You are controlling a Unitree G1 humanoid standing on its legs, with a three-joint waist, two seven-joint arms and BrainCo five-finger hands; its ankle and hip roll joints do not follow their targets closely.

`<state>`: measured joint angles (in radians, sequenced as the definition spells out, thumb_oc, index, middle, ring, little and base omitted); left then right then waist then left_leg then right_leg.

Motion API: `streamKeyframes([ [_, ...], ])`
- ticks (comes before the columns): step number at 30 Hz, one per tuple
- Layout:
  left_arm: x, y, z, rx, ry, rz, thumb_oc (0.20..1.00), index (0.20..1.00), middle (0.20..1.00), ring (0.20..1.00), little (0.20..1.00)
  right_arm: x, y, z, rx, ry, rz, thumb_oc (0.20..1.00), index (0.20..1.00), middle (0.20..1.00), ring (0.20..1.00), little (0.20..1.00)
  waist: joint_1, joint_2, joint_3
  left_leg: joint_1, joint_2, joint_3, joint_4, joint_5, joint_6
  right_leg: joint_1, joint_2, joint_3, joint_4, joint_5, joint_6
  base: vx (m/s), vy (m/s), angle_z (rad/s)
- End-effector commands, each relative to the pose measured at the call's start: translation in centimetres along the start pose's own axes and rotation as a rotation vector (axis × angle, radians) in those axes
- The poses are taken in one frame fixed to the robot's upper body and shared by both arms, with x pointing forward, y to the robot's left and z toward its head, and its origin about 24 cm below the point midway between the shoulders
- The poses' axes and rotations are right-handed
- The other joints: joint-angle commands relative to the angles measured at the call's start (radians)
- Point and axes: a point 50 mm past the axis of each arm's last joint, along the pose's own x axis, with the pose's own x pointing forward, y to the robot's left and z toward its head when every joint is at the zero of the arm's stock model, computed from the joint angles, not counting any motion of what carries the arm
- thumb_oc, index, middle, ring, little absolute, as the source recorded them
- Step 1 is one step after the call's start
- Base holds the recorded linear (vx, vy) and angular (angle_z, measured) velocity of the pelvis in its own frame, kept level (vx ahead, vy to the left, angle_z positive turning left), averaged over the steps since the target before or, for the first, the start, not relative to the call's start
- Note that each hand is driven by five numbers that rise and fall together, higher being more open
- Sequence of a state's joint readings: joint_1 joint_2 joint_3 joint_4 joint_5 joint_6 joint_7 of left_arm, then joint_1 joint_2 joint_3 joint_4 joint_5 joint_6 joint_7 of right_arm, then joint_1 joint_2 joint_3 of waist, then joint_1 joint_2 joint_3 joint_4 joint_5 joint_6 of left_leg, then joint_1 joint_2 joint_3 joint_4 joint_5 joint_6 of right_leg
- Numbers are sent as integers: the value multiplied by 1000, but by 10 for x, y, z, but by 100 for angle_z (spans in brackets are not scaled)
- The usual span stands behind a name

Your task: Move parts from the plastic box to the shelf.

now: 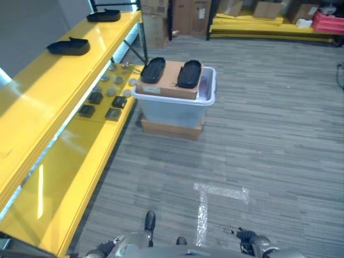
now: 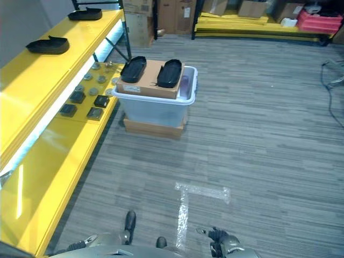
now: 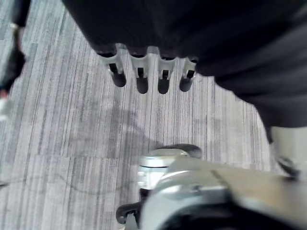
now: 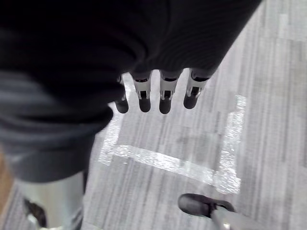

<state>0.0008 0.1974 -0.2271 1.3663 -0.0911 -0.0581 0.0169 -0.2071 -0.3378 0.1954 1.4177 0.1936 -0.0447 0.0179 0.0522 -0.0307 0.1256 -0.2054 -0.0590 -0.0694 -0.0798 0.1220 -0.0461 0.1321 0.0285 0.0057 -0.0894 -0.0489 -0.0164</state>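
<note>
Robot hand (image 4: 158,91) empty; two black parts (image 1: 153,70) atop box (image 1: 177,105).

— Where is the plastic box (image 1: 174,110)?
— It sits on the grey floor, just beside the yellow shelf (image 1: 64,59). It is pale and see-through, and it rests on a flat brown board.
— What is in it?
— A brown cardboard box (image 1: 171,80) lies across its top. Two black parts (image 1: 153,70) lie on that, side by side. They are long and oval, like little trays.
— And the shelf?
— It is long and shiny. Two more black parts (image 1: 69,47) lie on its top level, well apart. Small dark and grey pieces (image 1: 107,97) sit in rows on the lower level.
</note>
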Motion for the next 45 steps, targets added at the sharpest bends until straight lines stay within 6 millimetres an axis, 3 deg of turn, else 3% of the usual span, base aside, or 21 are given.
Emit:
streamKeyframes([
  [1, 0, 0, -3, 73, 40, -6, 1000, 1000, 1000, 1000, 1000, -4, -19, -26, 40, 57, -54, 1000, 1000, 1000, 1000, 1000, 15, 28, -19, 52, 16, -11, 96, -24, 8, 37, -63, -10, 75, -29, 112, 339, 170, -49],
  [2, 0, 0, -7, 93, 56, -11, 1000, 1000, 1000, 1000, 1000, -5, -18, -29, 46, 65, -52, 1000, 1000, 1000, 1000, 1000, 14, 23, -32, 61, 11, -9, 105, -35, 21, 31, -74, -6, 120, -33, 126, 384, 203, -75],
  [4, 0, 19, 2, 133, 39, 44, 1000, 1000, 1000, 1000, 1000, -5, -3, -38, -8, 98, 1, 1000, 1000, 1000, 1000, 1000, -7, 21, -22, 118, 16, 14, 135, -85, 56, -96, -80, -10, 405, 30, 171, 381, 196, -77],
  [6, 1, 25, 13, 118, 12, 67, 1000, 1000, 1000, 1000, 1000, -5, 4, -38, -49, 98, 19, 1000, 1000, 1000, 1000, 1000, -9, 26, -19, 151, 24, 9, 112, -87, 57, -150, -82, -38, 418, 45, 168, 267, 41, -15],
  [7, 2, 31, 33, 111, -45, 88, 1000, 1000, 1000, 1000, 1000, -5, 13, -40, -66, 105, 46, 1000, 1000, 1000, 1000, 1000, -25, 27, -12, 201, 32, -3, 64, -90, 52, -185, -100, -104, 319, 43, 148, 288, -14, -1],
  [9, 2, 31, 43, 113, -77, 91, 1000, 1000, 1000, 1000, 1000, -5, 15, -40, -61, 103, 50, 1000, 1000, 1000, 1000, 1000, -38, 25, -5, 220, 35, -6, 48, -94, 48, -190, -99, -108, 271, 52, 143, 237, -50, 19],
  [13, -1, 28, 96, 163, -250, 102, 1000, 1000, 1000, 1000, 1000, -6, 19, -47, -82, 126, 55, 1000, 1000, 1000, 1000, 1000, -85, 27, 7, 292, 57, -42, 12, -128, 25, -261, -102, -41, 106, 125, 149, 329, -116, 41],
  [17, -3, 20, 112, 173, -312, 88, 1000, 1000, 1000, 1000, 1000, -8, 15, -56, -68, 155, 42, 1000, 1000, 1000, 1000, 1000, -99, 19, -11, 321, 77, -49, 65, -189, 0, -239, -112, -55, 91, 137, 140, 299, -238, 32],
  [20, -1, 17, 103, 110, -287, 77, 1000, 1000, 1000, 1000, 1000, -9, 9, -60, -82, 170, 30, 1000, 1000, 1000, 1000, 1000, -96, 21, -3, 260, 64, -61, 292, -163, -26, -197, -107, -81, 121, 97, 105, 236, -215, 57],
  [22, 0, 14, 97, 87, -265, 73, 1000, 1000, 1000, 1000, 1000, -7, 1, -49, -58, 136, 1, 1000, 1000, 1000, 1000, 1000, -84, 11, 15, 201, 36, -60, 393, -142, -28, -163, -108, -79, 131, 82, 92, 243, -162, 30],
  [23, 2, 13, 80, 71, -210, 66, 1000, 1000, 1000, 1000, 1000, -6, -4, -45, -29, 121, -21, 1000, 1000, 1000, 1000, 1000, -70, 4, 15, 148, 47, -21, 275, -149, -16, -122, -108, -81, 116, 59, 94, 259, -116, -9],
  [25, 3, 12, 69, 73, -177, 64, 1000, 1000, 1000, 1000, 1000, -6, -6, -43, -21, 115, -28, 1000, 1000, 1000, 1000, 1000, -58, 6, 17, 126, 50, -8, 229, -132, -13, -97, -107, -86, 107, 53, 95, 246, -53, -26],
  [27, 3, 8, 52, 86, -120, 53, 1000, 1000, 1000, 1000, 1000, -5, -9, -37, -24, 88, -41, 1000, 1000, 1000, 1000, 1000, -43, 21, 24, 65, 61, 16, 140, -48, -16, -59, -92, -87, 87, 38, 96, 300, 5, 1],
  [29, 3, 5, 30, 105, -47, 44, 1000, 1000, 1000, 1000, 1000, -4, -8, -28, -20, 55, -48, 1000, 1000, 1000, 1000, 1000, -25, 32, 21, 54, 56, 31, 101, -11, -18, -30, -74, -63, 81, 18, 96, 323, 59, 0],
  [33, 1, 1, -1, 137, 49, 16, 1000, 1000, 1000, 1000, 1000, -3, 1, -25, -73, 43, -21, 1000, 1000, 1000, 1000, 1000, -10, 24, -6, 91, 38, 2, 154, -63, 5, 3, -81, -39, 111, -14, 106, 291, 110, -80],
  [35, 0, 2, -3, 217, 49, 8, 1000, 1000, 1000, 1000, 1000, -2, 10, -10, -49, -22, 0, 1000, 1000, 1000, 1000, 1000, -20, 17, -11, 108, 42, 22, 165, -89, 20, -23, -80, -11, 195, -14, 124, 212, 109, -39],
  [37, 2, 9, 12, 244, -7, 41, 1000, 1000, 1000, 1000, 1000, -1, 16, 5, -38, -92, 14, 1000, 1000, 1000, 1000, 1000, -34, 25, 4, 121, 51, 31, 165, -100, 28, -82, -63, 31, 283, -20, 136, 115, 70, -14],
  [41, 2, 17, 46, 172, -128, 106, 1000, 1000, 1000, 1000, 1000, -3, 15, 29, -18, -205, -8, 1000, 1000, 1000, 1000, 1000, -41, 42, 22, 138, 55, 19, 133, -107, 24, -127, -114, 22, 184, 24, 139, 46, -74, -22],
  [42, -2, 17, 92, 222, -301, 158, 1000, 1000, 1000, 1000, 1000, -11, 14, 74, -42, -407, -43, 1000, 1000, 1000, 1000, 1000, -70, 62, 58, 154, 77, -3, 112, -116, 10, -241, -147, 35, 142, 78, 150, 39, -150, 2],
  [44, -2, 10, 93, 288, -310, 122, 1000, 1000, 1000, 1000, 1000, -15, 10, 83, -60, -459, -75, 1000, 1000, 1000, 1000, 1000, -86, 56, 69, 165, 83, 3, 126, -125, 3, -243, -145, 39, 155, 82, 162, 105, -205, 12],
  [45, -1, -1, 86, 400, -300, 118, 1000, 1000, 1000, 1000, 1000, -35, 2, 121, -197, -681, -181, 1000, 1000, 1000, 1000, 1000, -98, 59, 74, 176, 90, 10, 117, -123, -4, -228, -139, 37, 149, 82, 156, 140, -187, 11],
])
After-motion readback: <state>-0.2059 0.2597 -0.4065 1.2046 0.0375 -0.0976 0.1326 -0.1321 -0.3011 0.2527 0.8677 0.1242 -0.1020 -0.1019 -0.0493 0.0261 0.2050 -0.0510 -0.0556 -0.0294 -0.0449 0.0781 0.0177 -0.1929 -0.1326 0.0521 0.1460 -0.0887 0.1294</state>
